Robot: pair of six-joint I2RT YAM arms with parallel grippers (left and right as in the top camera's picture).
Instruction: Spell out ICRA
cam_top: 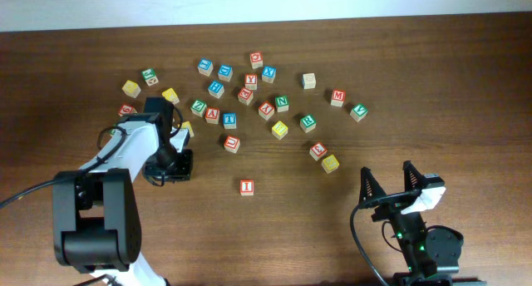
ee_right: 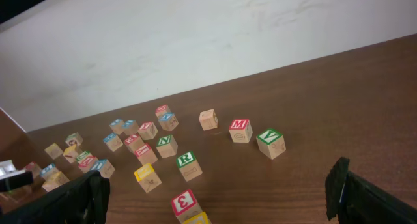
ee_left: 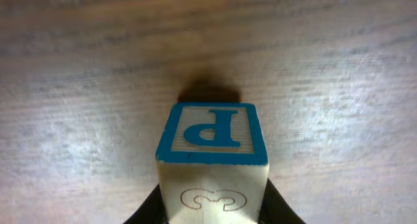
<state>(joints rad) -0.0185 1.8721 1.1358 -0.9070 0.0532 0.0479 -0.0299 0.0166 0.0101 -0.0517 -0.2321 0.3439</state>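
The red I cube [cam_top: 247,186] stands alone at front centre. The green R cube [cam_top: 307,120] [ee_right: 186,160] sits right of a yellow cube [cam_top: 280,129] [ee_right: 146,172] whose letter I cannot read. A red cube that reads like an A [cam_top: 213,115] lies in the cluster. My left gripper [cam_top: 170,167] is low over the table left of the I cube, shut on a blue P cube [ee_left: 212,134] with a 3 on its side. My right gripper [cam_top: 399,194] [ee_right: 218,198] is open and empty at the front right.
Many other letter cubes are scattered across the back middle, among them a red M [cam_top: 337,97], a green V [cam_top: 358,112], a red 3 [cam_top: 318,150] and a yellow cube [cam_top: 331,162]. Several more lie near the left arm [cam_top: 131,89]. A white wall borders the far edge.
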